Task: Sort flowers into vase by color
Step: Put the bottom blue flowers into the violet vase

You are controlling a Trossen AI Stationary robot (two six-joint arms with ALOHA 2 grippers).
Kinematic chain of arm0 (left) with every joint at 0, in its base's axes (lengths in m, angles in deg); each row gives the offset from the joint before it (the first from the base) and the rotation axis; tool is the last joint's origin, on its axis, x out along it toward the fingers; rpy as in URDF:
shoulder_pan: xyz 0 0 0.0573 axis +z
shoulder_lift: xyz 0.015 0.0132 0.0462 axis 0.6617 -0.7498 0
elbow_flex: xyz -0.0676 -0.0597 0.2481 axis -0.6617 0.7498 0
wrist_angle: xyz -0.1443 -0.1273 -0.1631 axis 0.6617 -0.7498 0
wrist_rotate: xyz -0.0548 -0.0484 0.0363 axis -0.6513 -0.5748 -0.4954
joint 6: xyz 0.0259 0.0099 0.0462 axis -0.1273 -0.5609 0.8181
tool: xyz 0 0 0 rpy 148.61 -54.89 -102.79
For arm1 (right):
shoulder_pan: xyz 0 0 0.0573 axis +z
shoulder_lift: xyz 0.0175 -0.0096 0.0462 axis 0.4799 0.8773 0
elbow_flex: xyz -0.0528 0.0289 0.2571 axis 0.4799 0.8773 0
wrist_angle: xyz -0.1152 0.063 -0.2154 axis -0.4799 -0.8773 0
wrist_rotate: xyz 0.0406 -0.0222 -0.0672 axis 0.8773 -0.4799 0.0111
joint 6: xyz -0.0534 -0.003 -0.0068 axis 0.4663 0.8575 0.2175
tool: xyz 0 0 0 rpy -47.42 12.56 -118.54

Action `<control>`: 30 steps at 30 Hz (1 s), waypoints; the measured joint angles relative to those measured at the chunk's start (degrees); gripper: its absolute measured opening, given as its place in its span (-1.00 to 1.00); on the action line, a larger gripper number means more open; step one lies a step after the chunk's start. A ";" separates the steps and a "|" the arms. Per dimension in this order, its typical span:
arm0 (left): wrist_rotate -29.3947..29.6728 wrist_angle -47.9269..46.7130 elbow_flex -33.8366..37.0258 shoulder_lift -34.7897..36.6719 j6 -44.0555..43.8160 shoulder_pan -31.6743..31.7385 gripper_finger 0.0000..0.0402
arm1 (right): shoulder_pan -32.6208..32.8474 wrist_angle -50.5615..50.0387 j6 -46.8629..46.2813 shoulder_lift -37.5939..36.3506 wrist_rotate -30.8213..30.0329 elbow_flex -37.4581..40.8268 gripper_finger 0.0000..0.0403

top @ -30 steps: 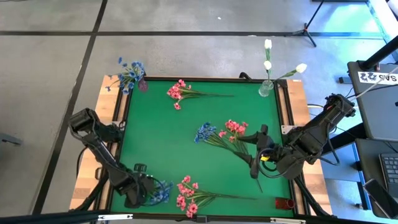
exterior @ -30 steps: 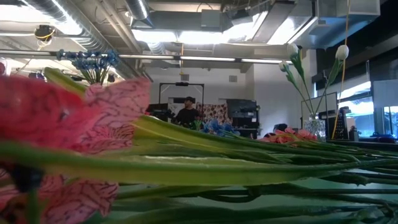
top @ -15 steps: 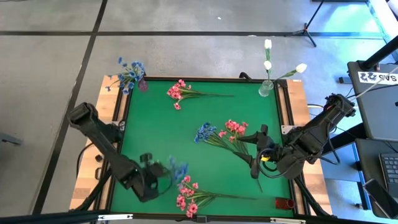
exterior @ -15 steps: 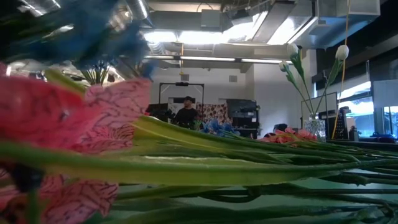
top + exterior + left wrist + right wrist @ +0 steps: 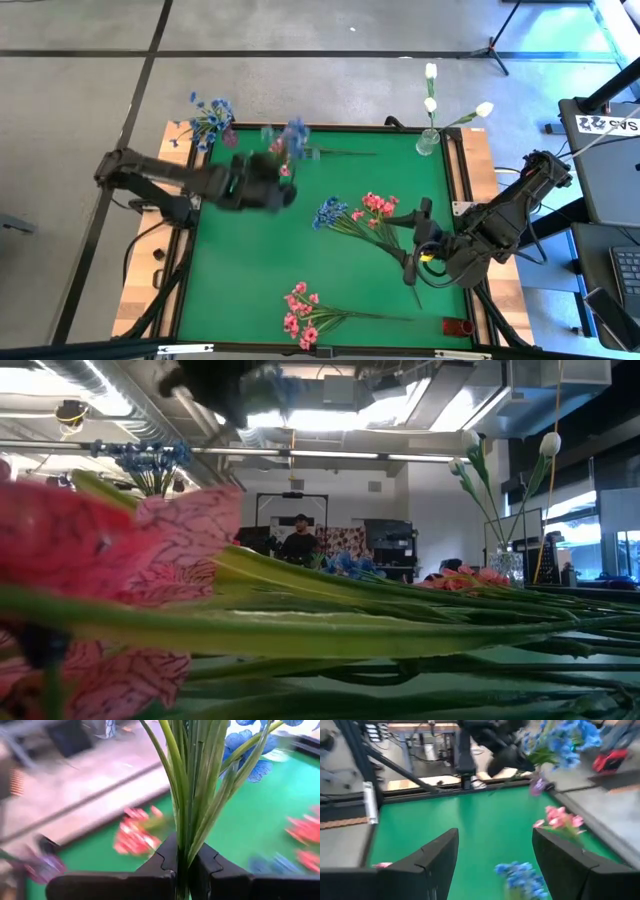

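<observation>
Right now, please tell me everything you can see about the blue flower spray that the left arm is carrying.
The blue flower spray is an artificial bunch: several thin green stems pressed together, with small blue blooms at the far end. The left tool is shut on the stems, which stand upright between its dark fingers. From above, the spray is blurred, lifted over the far left part of the green mat, close to the vase of blue flowers at that corner. Nothing else touches it.

You can't really make out the left gripper from above, it's smeared with motion, same for the blue spray it carries. In the low view, pink blooms fill the foreground and hide the table, and the left wrist view cuts off that spray's blooms.
</observation>
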 joint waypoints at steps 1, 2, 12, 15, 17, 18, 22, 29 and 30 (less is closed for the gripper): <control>0.13 2.61 0.00 -0.08 4.52 3.20 -0.94 | -0.06 0.07 1.25 0.00 -1.74 0.00 0.25; 0.11 5.68 0.00 -0.13 9.18 6.31 -0.94 | -0.64 0.16 2.44 -0.03 -3.45 -0.07 0.25; -6.16 37.32 0.00 -0.46 36.70 37.74 -0.94 | -16.31 -0.24 11.51 -0.60 5.38 -7.11 0.25; -9.40 40.17 0.00 -1.05 36.76 45.92 -0.94 | -22.36 0.04 13.79 -0.66 9.72 -7.78 0.25; -11.66 42.59 0.02 -1.89 39.40 49.95 -0.94 | -26.35 0.05 14.65 -0.58 12.64 -7.78 0.25; -12.86 44.77 0.02 -2.44 41.59 51.57 -0.94 | -28.33 0.10 15.15 -0.55 14.29 -7.78 0.25; -17.35 49.24 0.02 -4.48 48.52 56.67 -0.94 | -35.77 0.42 15.97 -0.36 22.13 -7.78 0.25; -24.58 40.12 0.04 -4.71 40.31 64.15 -0.94 | -43.12 2.78 19.51 -0.31 30.92 -7.76 0.25; -24.92 39.56 0.04 -4.55 39.49 64.58 -0.94 | -44.00 2.98 20.86 -0.31 31.33 -7.76 0.25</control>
